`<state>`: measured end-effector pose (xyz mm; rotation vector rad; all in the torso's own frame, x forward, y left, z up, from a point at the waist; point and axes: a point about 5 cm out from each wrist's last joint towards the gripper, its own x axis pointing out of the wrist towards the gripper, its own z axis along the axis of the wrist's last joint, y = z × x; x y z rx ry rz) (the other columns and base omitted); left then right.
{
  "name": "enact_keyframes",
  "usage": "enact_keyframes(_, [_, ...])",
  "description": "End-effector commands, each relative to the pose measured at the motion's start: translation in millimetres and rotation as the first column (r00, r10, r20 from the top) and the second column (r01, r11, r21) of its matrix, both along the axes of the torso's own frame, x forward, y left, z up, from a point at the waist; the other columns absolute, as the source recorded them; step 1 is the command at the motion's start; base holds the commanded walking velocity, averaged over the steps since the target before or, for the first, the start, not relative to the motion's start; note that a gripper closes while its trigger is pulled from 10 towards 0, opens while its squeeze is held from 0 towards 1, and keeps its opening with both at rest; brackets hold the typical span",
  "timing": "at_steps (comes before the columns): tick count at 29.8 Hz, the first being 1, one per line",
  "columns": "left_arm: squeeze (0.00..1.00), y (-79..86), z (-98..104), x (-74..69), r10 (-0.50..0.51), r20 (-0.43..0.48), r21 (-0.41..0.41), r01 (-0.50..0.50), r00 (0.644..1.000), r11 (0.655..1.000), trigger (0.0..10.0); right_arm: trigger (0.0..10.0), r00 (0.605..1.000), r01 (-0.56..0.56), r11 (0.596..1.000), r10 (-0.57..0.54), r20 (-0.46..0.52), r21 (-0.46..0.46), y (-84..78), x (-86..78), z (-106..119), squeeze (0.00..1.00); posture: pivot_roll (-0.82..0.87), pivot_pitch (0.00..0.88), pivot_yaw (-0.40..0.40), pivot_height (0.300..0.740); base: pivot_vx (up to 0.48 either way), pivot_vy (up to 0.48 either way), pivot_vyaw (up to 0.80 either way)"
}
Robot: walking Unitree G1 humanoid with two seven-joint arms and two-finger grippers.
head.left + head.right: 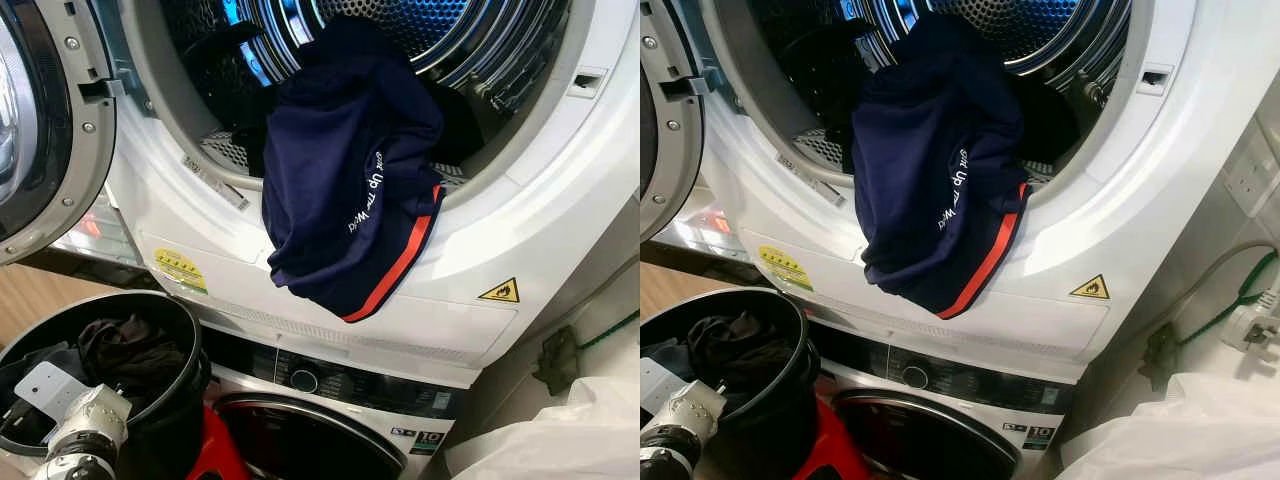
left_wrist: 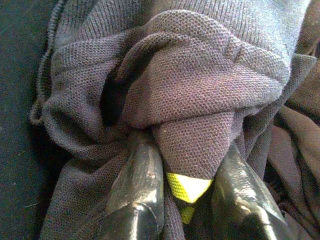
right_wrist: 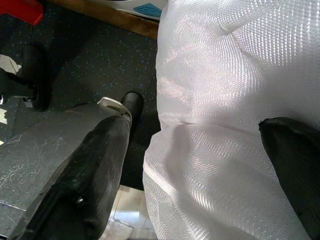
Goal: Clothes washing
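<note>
The dryer (image 1: pixel 520 190) stood open on top of the washing machine (image 1: pixel 330 400), its door (image 1: pixel 40 120) swung to the left. A navy garment (image 1: pixel 350 190) with an orange stripe hung over the lower rim of the dryer opening, half inside the drum. Below and left of the dryer, a black bucket (image 1: pixel 185 330) held dark clothes (image 1: pixel 125 350). Inside the bucket, the left claw (image 2: pixel 187 187) was open around a fold of dark knit fabric (image 2: pixel 200 100). The right claw (image 3: pixel 200 165) stood wide open against a white mesh bag (image 3: pixel 235 75), gripping nothing.
</note>
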<state>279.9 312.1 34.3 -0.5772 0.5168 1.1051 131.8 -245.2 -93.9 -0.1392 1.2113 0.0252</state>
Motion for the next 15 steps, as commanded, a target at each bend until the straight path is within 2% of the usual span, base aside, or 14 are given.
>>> enact_keyframes(1, [0.0, -12.2, -23, -14.7, 0.006, -0.072, -0.074, -0.011, 0.997, 0.997, 0.0, 10.0, 1.0, 0.006, 1.0, -0.006, 0.005, -0.02, -5.7, -0.2, 1, 0.0, 0.04, 0.0, -0.078, 0.74, 0.0, 0.0, 0.0])
enact_keyframes(8, [0.0, -8.5, -21, -16.0, 0.029, -0.055, -0.043, -0.031, 0.998, 0.999, 0.0, 10.0, 1.0, 0.003, 1.0, -0.003, 0.008, -0.025, -6.7, 1.3, 2, 0.0, 0.04, 0.0, -0.079, 0.74, 0.0, 0.0, 0.0])
enact_keyframes(11, [0.0, -4.1, -14, -15.2, 0.048, -0.035, 0.049, -0.046, 0.998, 0.998, 0.0, 10.0, 1.0, -0.001, 1.0, 0.001, 0.01, -0.027, -5.9, 2.5, 2, 0.0, 0.04, 0.0, -0.078, 0.74, 0.0, 0.0, 0.0])
enact_keyframes(14, [0.0, -1.0, 0, -11.4, 0.05, 0.029, 0.186, -0.055, 0.998, 0.981, 0.0, 10.0, 1.0, -0.003, 1.0, 0.004, 0.016, -0.026, -4.4, 4.3, 3, 0.0, 0.04, 0.0, -0.074, 0.74, 0.0, 0.0, 0.0])
enact_keyframes(15, [0.0, -1.3, 8, -8.8, 0.024, 0.064, 0.266, -0.04, 0.998, 0.963, 0.0, 10.0, 1.0, -0.002, 1.0, 0.003, 0.02, -0.025, -4.0, 5.0, 3, 0.0, 0.04, 0.0, -0.072, 0.74, 0.0, 0.0, 0.0])
